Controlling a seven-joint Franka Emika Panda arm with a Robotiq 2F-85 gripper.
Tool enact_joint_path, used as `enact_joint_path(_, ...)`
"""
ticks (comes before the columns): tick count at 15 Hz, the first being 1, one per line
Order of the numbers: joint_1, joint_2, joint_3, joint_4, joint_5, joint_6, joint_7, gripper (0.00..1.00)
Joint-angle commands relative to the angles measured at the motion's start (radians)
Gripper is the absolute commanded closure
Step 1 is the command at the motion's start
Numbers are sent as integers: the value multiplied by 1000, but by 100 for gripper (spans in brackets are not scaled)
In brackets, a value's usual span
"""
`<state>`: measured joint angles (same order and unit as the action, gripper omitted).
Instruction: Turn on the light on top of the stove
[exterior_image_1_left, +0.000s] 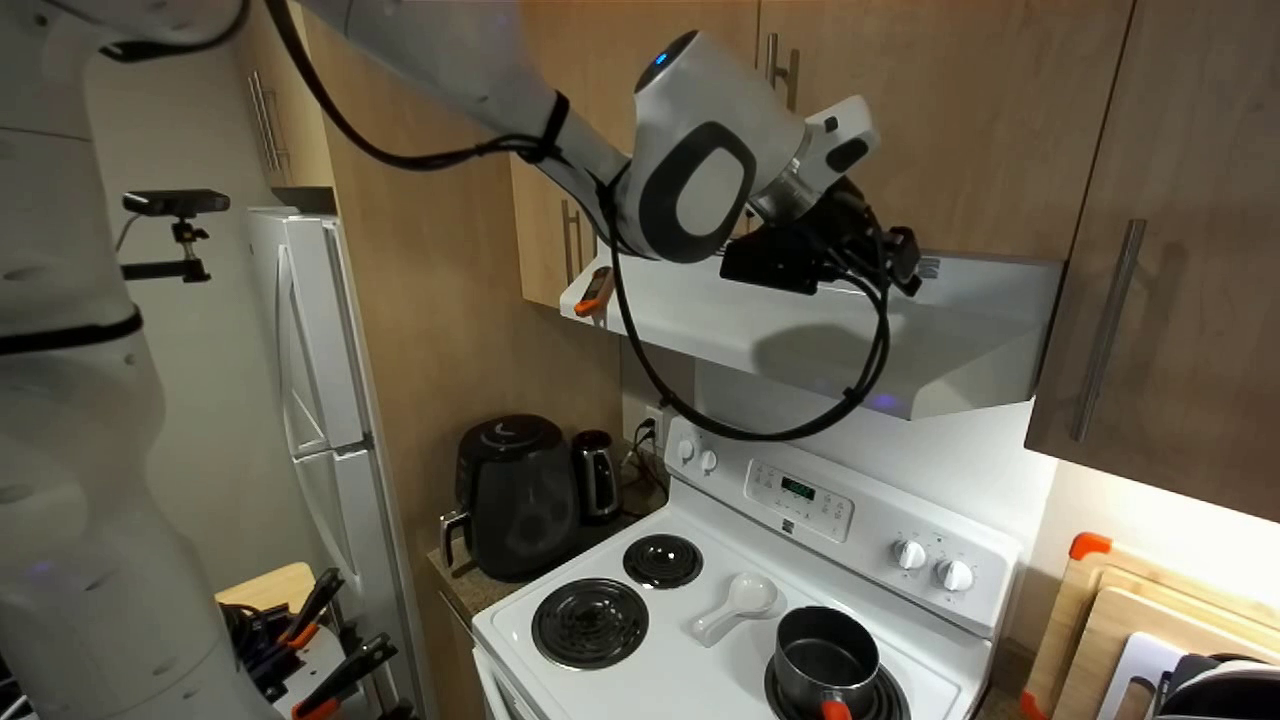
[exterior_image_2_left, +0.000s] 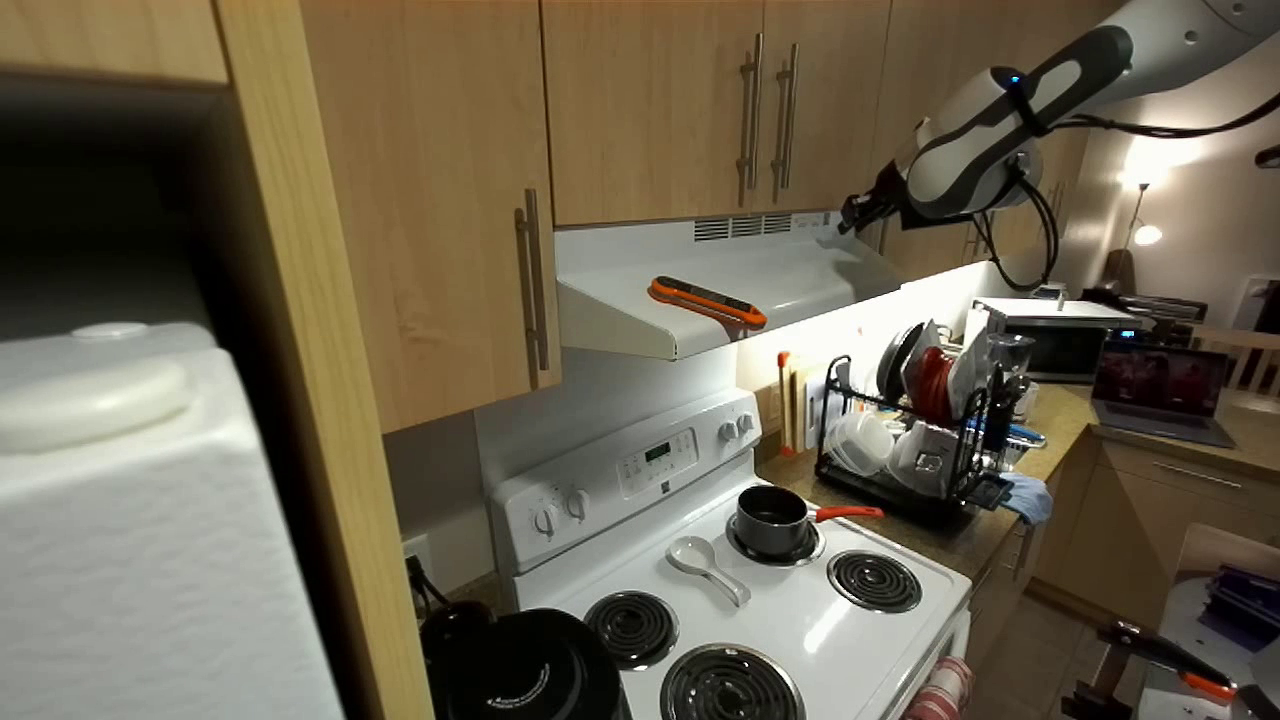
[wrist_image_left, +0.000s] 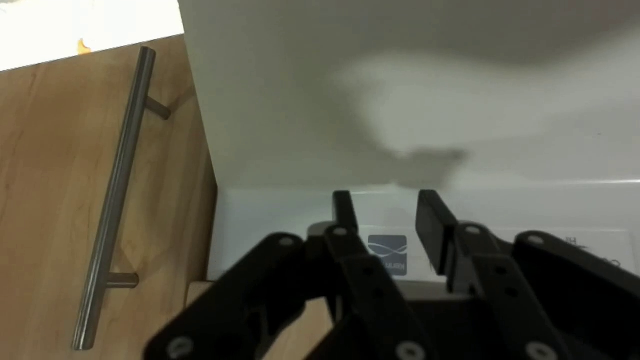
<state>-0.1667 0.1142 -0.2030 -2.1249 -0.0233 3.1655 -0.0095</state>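
The white range hood shows above the stove in both exterior views (exterior_image_1_left: 690, 315) (exterior_image_2_left: 615, 262) and fills much of the wrist view (wrist_image_left: 475, 105). Its front strip carries a dark blue badge (wrist_image_left: 387, 254) and a label panel (wrist_image_left: 597, 245) with small upside-down print. My gripper (wrist_image_left: 388, 212) is open and empty. Its fingertips point at the strip, with the badge showing between the fingers. The right finger hides part of the label panel, and any light switch there cannot be made out. In both exterior views the gripper (exterior_image_1_left: 908, 262) (exterior_image_2_left: 850, 215) is close to the hood's upper edge; contact cannot be told.
Wooden cabinets with bar handles (wrist_image_left: 115, 200) flank the hood. An orange device (exterior_image_1_left: 595, 292) (exterior_image_2_left: 706, 302) sits on the hood's far end from the gripper. Below, the white stove (exterior_image_1_left: 560, 535) bears a pot (exterior_image_1_left: 826, 650) and a spoon rest (exterior_image_1_left: 752, 595). A cable (exterior_image_1_left: 640, 372) hangs from the arm.
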Motion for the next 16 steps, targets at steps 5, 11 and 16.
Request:
enact_joint_path(5, -9, 26, 10, 5, 23, 62, 8, 100)
enact_joint_path(11, -5, 23, 21, 5, 27, 72, 12, 97)
enact_joint_path(16, -23, 19, 64, 5, 56, 101, 4, 97)
